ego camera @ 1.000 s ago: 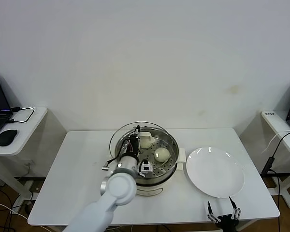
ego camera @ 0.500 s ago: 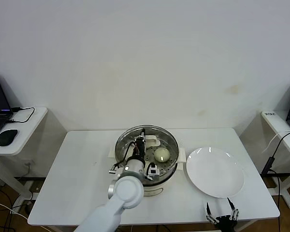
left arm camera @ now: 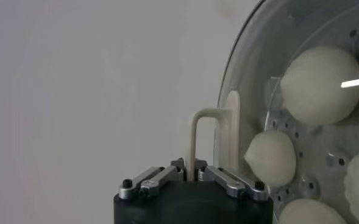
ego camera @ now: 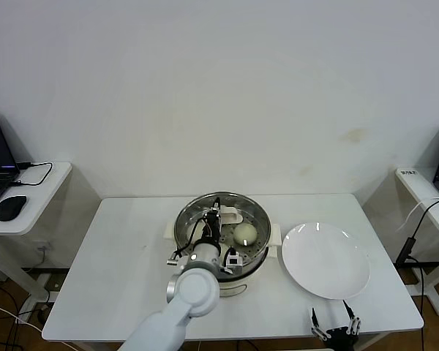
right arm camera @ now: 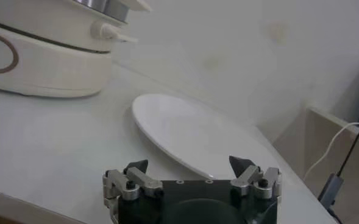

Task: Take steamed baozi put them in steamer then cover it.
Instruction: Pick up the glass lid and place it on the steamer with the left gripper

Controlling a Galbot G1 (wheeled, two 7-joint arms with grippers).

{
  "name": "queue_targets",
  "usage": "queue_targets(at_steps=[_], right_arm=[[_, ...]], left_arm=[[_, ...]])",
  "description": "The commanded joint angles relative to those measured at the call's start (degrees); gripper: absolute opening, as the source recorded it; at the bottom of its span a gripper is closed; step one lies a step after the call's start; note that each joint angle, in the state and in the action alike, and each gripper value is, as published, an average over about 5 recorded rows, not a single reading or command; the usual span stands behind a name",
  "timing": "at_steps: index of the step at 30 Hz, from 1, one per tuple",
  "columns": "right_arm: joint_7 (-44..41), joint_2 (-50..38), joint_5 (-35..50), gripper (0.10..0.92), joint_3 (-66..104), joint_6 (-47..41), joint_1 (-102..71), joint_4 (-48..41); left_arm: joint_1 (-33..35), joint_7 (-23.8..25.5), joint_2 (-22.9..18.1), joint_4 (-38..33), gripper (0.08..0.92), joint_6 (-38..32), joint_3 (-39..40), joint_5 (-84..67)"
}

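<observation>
Looking down from the head view, the left gripper [ego camera: 221,216] hangs over the round shiny stainless-steel steamer basket [ego camera: 184,224] on its cream-white electric pot base [ego camera: 241,284], jaws pinched on the cream-white rectangular handle of the round clear glass lid [ego camera: 227,213]. A second ago that lid stood off toward the robot's left and the far side, its rim overhanging the basket; half a second ago it had swung across, and now its rim lines up with the basket's, so the cover looks seated or very nearly so, though from here I cannot tell whether metal touches metal all the way round. One small smooth cream-white bun [ego camera: 244,234] shows plainly through the glass. The flat white plate [ego camera: 325,260] lies bare to the right on the white tabletop [ego camera: 117,270], and the right gripper [ego camera: 335,327] waits low at the near edge.

From the left wrist view, the jaws are pressed on the thin handle loop [left arm camera: 206,137], and several buns [left arm camera: 320,86] sit under the glass on the perforated floor.

From the right wrist view, the right gripper's [right arm camera: 190,168] jaws stand spread and empty, the plate [right arm camera: 194,135] ahead and the pot base [right arm camera: 42,55] beyond.

To my eye the buns are all in, and only releasing the lid remains.
</observation>
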Motion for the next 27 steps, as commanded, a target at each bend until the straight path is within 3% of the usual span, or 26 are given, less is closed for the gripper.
queue_targets(at_steps=[1, 14, 21, 27], right_arm=[[0.0, 0.0, -0.1, 0.823, 0.0, 0.2, 0.1, -0.2], [-0.2, -0.1, -0.3, 0.823, -0.1, 0.4, 0.1, -0.6], [-0.3, 0.0, -0.6, 0.823, -0.4, 0.3, 0.0, -0.4], [-0.3, 0.0, -0.8, 0.823, -0.4, 0.3, -0.1, -0.4]], left_arm=[[0.6, -0.5, -0.7, 0.5, 0.156, -0.2, -0.3, 0.2], [1.3, -2.6, -1.7, 0.9, 0.178, -0.8, -1.0, 0.1], [2.2, -3.6, -1.3, -0.6, 0.368, -1.0, -1.6, -0.1], [6.3, -3.8, 2.0, -6.3, 0.542, -1.2, -2.5, -1.9]])
